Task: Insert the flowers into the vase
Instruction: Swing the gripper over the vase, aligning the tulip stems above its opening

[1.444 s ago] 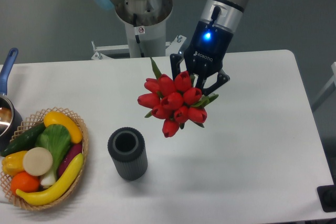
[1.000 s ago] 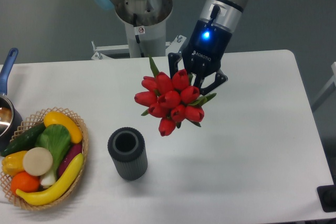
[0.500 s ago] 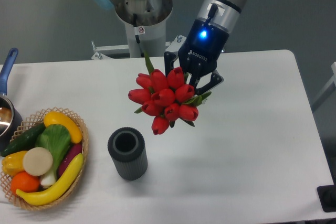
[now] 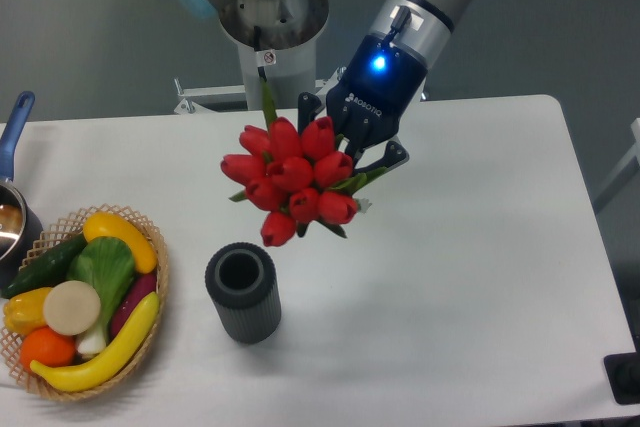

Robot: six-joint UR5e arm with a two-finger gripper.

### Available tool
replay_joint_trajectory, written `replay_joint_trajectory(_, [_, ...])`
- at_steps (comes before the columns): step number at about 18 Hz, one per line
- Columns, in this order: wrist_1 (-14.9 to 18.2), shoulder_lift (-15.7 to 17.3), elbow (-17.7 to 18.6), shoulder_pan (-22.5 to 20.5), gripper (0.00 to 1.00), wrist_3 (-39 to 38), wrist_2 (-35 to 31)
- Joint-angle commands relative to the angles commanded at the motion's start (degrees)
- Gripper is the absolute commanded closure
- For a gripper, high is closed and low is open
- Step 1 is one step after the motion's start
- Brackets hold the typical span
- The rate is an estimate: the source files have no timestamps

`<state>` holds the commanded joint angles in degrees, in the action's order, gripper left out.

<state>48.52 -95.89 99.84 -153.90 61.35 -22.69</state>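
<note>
The flowers (image 4: 288,179), a tight bunch of red tulip buds with green leaves, hang in the air with the buds pointing toward the camera. My gripper (image 4: 352,152) is shut on their stems, which are mostly hidden behind the buds. The vase (image 4: 242,292), a short dark grey ribbed cylinder with an open round mouth, stands upright on the white table, below and slightly left of the bunch, with a clear gap between them.
A wicker basket (image 4: 152,247) with fruit and vegetables sits at the front left. A metal pot with a blue handle (image 4: 15,122) is at the left edge. The robot base (image 4: 270,27) stands behind the table. A dark object (image 4: 625,377) is at the front right corner.
My gripper has carried the flowers steadily to the left and slightly up in the image, closer to above the vase. The vase and basket have not moved.
</note>
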Motion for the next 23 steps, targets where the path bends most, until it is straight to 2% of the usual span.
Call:
replay_joint_trajectory(4, [-0.09, -0.52, -0.17, 0.00, 0.73, 0.53, 5.97])
replay_joint_trajectory(8, [-2.19, -2.72, 0.00, 0.96, 0.73, 2.72, 11.61])
replay_joint_trajectory(14, [-2.99, -6.15, -0.26, 4.04, 0.73, 6.50, 16.44])
replay_joint_trajectory(23, [-2.99, -8.00, -0.26, 5.53, 0.73, 6.59, 19.44])
